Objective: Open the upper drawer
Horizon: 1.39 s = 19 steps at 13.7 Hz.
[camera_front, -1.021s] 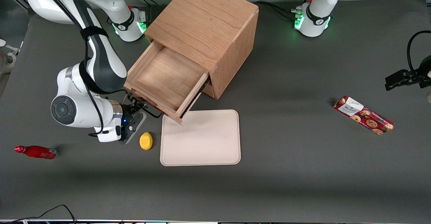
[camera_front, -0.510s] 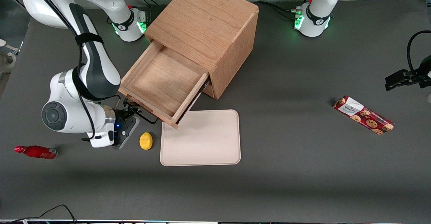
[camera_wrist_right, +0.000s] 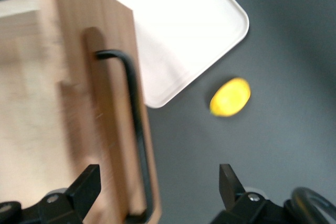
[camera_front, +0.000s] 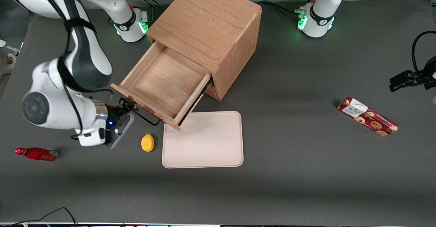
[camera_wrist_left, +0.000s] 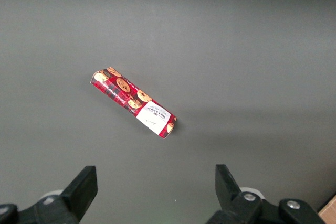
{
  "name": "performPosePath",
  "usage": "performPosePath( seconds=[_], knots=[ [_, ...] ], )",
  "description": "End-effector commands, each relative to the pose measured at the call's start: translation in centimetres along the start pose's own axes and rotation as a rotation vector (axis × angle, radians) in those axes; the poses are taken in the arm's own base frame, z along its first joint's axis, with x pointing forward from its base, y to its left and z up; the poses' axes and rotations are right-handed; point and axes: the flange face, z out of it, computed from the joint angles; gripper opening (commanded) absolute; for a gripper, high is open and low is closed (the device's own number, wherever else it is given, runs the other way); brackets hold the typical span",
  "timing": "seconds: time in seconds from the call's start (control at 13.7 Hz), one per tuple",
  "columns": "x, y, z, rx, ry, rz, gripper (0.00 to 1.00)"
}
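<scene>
Grey table (camera_front: 289,84): upper drawer (camera_front: 163,80) out, bare inside; pincer (camera_front: 127,105) spread beside handle (camera_wrist_right: 135,124).

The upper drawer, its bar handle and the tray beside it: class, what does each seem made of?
Upper drawer: light oak-like wood with visible grain, matte. Bar handle: thin and black, probably metal. Tray: plain cream, rounded corners, likely plastic. The gripper, open, is at the handle's end, not gripping it.
</scene>
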Motion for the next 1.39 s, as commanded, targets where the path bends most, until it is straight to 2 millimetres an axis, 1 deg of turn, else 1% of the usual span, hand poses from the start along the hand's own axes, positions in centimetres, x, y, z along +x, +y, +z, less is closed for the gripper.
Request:
performPosePath(
  seconds=[0.0, 0.07, 0.22, 0.29, 0.36, 0.51, 0.58, 0.66, 0.8, 0.95, 1.17, 1.24, 1.31],
  knots=[
    [-3.4, -3.7, -6.2, -0.055, -0.016, 0.2, 1.0],
    [-4.8, -5.1, -8.1, -0.082, -0.027, 0.284, 1.0],
    [-8.3, -7.1, -10.4, -0.123, -0.034, 0.493, 1.0],
    [-10.3, -6.9, -10.7, -0.123, -0.03, 0.529, 1.0],
    [-13.4, -5.4, -11.5, -0.12, -0.014, 0.585, 1.0],
    [-17.3, -4.2, -12.5, -0.122, 0.002, 0.651, 1.0],
    [-19.3, -2.5, -12.6, -0.122, 0.0, 0.7, 1.0],
    [-20.4, -1.6, -12.8, -0.161, -0.017, 0.724, 1.0],
    [-22.5, 0.1, -13.2, -0.175, -0.019, 0.769, 1.0],
    [-23.1, 0.8, -13.2, -0.171, -0.02, 0.784, 1.0],
    [-22.8, 1.6, -13.6, -0.195, 0.006, 0.789, 1.0],
    [-22.3, 2.1, -13.4, -0.203, 0.018, 0.786, 1.0],
    [-21.3, 2.9, -13.4, -0.21, 0.023, 0.782, 1.0]
  ],
)
